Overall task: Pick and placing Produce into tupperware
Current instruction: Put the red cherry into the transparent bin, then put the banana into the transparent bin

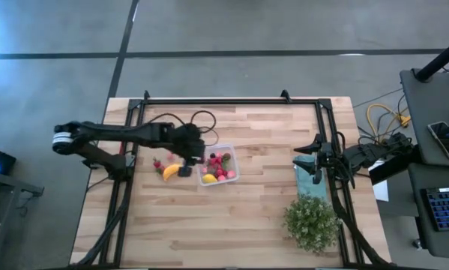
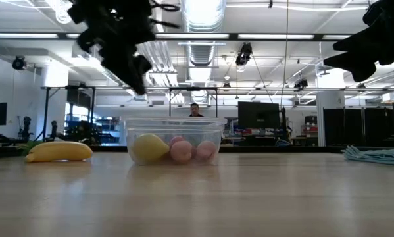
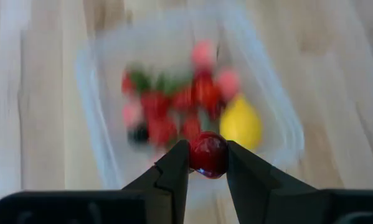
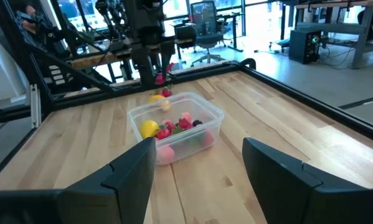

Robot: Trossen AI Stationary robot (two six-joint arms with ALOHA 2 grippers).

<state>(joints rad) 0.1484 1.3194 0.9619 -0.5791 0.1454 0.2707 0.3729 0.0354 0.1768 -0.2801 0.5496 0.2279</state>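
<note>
my left gripper [image 3: 208, 163] jaws clamped on one dark red berry [image 3: 208, 154], above one clear tupperware [image 1: 218, 166] mid worktop [image 1: 254, 225]. inside: one lemon [image 3: 240, 122], several red and pink berries. one banana [image 2: 58, 151] beside box. right gripper [image 4: 198, 163] jaws wide, empty, near teal cloth [image 2: 377, 155]. open workshop behind.

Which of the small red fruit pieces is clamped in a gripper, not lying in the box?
The glossy dark red berry pinched by the left gripper above the clear plastic tupperware box.

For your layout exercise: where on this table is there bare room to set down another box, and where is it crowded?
Bare wood lies between the tupperware and the cloth, and along the near edge left of the plant. Crowded: around the left gripper, banana and loose berries.
</note>
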